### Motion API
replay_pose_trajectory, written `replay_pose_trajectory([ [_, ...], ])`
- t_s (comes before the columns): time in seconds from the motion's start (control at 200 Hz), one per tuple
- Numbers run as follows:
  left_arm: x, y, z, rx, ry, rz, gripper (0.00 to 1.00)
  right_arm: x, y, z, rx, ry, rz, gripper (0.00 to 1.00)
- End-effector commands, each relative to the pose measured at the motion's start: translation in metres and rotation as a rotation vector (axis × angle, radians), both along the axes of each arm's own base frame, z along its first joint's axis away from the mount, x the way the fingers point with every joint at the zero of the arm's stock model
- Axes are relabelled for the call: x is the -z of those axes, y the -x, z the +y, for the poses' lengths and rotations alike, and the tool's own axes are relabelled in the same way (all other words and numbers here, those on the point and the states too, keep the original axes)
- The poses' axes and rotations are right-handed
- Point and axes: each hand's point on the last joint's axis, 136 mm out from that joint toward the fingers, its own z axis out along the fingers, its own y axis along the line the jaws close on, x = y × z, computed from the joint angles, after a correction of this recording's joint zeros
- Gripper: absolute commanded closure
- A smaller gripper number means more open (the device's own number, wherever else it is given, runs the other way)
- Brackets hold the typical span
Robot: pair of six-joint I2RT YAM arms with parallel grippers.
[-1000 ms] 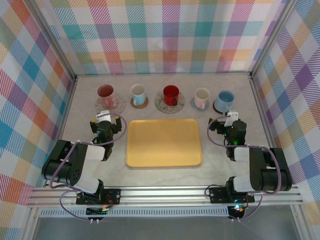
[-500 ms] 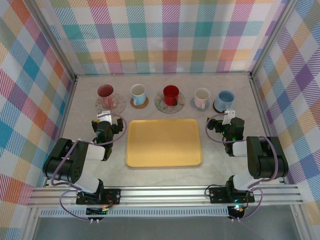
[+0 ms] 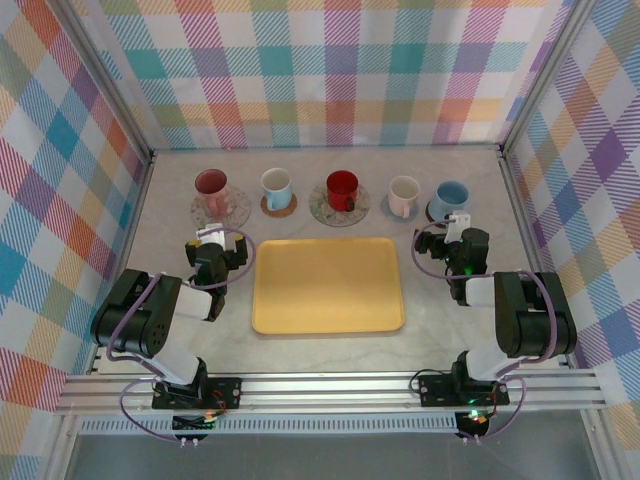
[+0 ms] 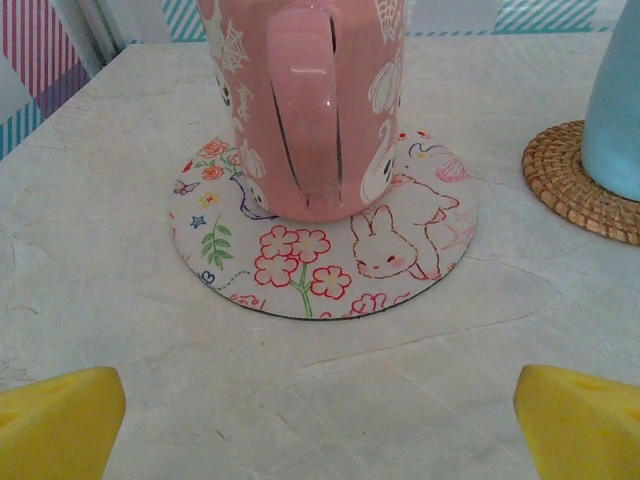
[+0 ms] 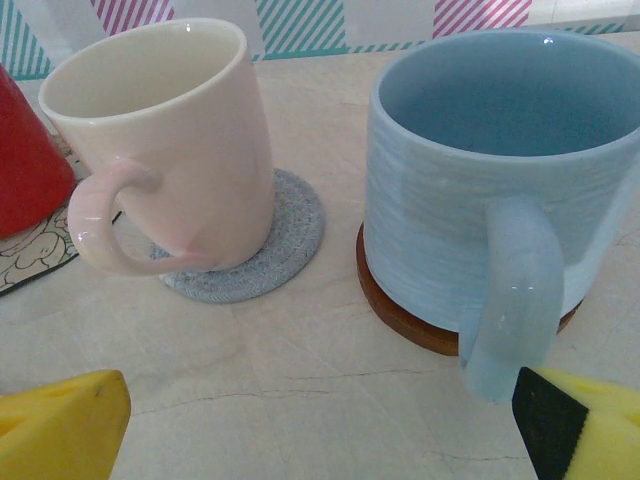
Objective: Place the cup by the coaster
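As both arms lie low at the near edge, five cups stand in a back row, each on its own coaster.

- Pink cup [image 4: 305, 100] sits on the floral coaster [image 4: 320, 270], handle facing the left gripper [image 4: 320, 430]. Its jaws are spread wide, gripping nothing, tips just short of that coaster.
- Pale cup [image 3: 277, 184] sits on the wicker coaster [image 4: 580, 185].
- Tray [image 3: 328, 285] lies between the arms.
- Red cup [image 3: 342, 187] sits on the patterned coaster [image 3: 325, 212].
- Cream cup [image 5: 170, 130] sits on the grey coaster [image 5: 290, 240].
- Blue cup [image 5: 500, 150] sits on the brown coaster [image 5: 400, 310], handle facing the right gripper [image 5: 320, 430]. Its jaws are spread wide, gripping nothing, one tip close under the handle; contact cannot be told.
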Motion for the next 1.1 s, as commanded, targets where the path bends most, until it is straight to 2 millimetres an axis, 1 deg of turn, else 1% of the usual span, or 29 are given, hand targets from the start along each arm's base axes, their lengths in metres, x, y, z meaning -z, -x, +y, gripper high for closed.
replay_pose_trajectory([
  [0.0, -0.0091, -0.0106, 0.0055, -0.017, 0.027, -0.026, 0.00, -0.0011, -0.0037, 0.0037, -0.016, 0.001, -0.004, 0.01],
  [0.24, -0.0060, -0.0137, 0.0121, -0.027, 0.064, -0.004, 0.00, -0.0009, -0.0037, 0.0032, -0.012, 0.004, -0.003, 0.01],
  [1.095, -0.0065, -0.0138, 0.0121, -0.026, 0.065, -0.006, 0.00, -0.0004, -0.0034, 0.0031, -0.011, 0.001, -0.002, 0.01],
])
